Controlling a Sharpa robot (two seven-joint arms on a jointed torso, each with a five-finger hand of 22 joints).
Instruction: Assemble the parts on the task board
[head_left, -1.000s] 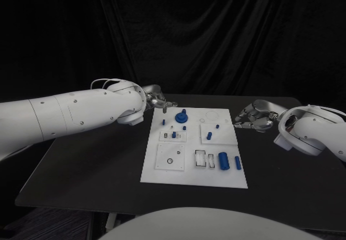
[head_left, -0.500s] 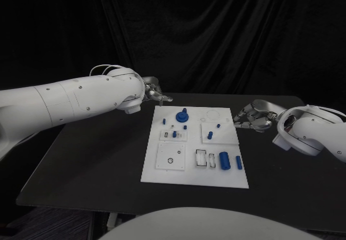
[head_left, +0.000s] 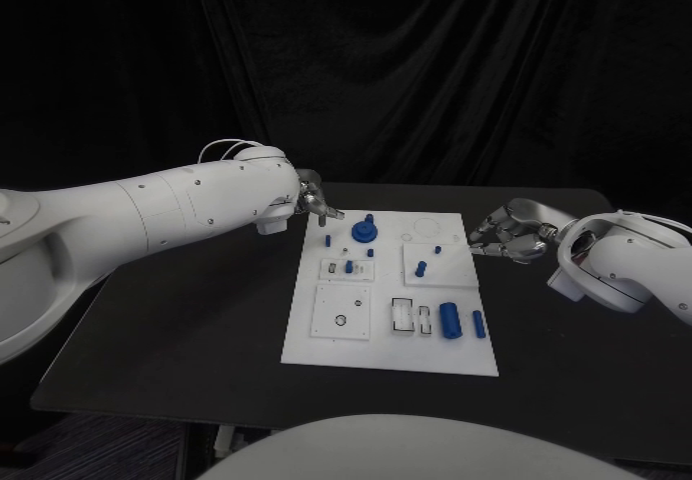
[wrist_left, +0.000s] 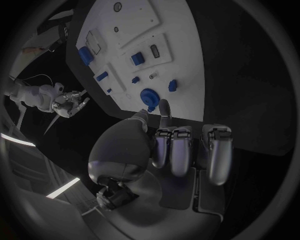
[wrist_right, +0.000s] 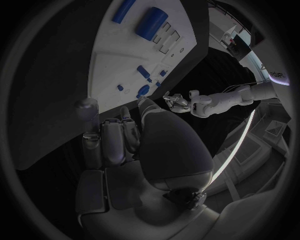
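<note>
The white task board lies in the middle of the table. A round blue part with a peg stands near its far edge, and small blue parts sit around it. A thick blue cylinder and a slim bar lie near the right edge. My left hand hovers just off the board's far left corner with its fingers curled and nothing in them. The round part lies just beyond its thumb. My right hand sits beside the board's right edge, fingers curled in, holding nothing.
The black table spreads wide on both sides of the board and ends at a front edge near me. A dark curtain hangs behind it. My bulky left forearm reaches over the table's left side.
My left forearm has swung in toward the board. Its hand came down a little by the far left corner. The right hand has not moved.
</note>
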